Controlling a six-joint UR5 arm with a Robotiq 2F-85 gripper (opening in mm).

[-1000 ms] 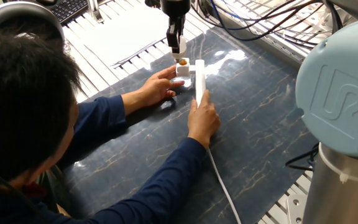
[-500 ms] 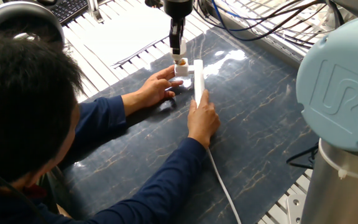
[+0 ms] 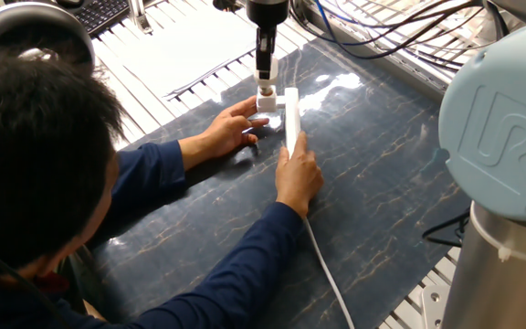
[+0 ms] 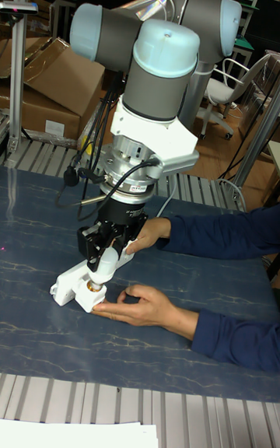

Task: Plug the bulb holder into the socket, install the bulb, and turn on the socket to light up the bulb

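Gripper (image 4: 104,260) points straight down over the far end of the socket (image 3: 292,119), fingers clamped on the bulb (image 4: 106,261). Bulb is vertical, neck down, base sitting at the mouth of the bulb holder (image 4: 92,292). Orange-copper thread shows as a thin ring under the bulb in the tall fixed view; in the fixed view the bulb (image 3: 266,90) covers it almost fully.

Bulb holder (image 3: 265,103) is plugged into the side of the power strip, touching it, near the end away from the cord (image 3: 329,279). Strip is held up above the dark marbled mat (image 3: 382,183).

Person leans in from the near side. One hand (image 3: 233,128) is held above the mat against the holder, fingers touching it. Other hand (image 3: 299,175) holds the strip's near end where the cord leaves.

Can't tell whether the switch is on; bulb shows no glow.
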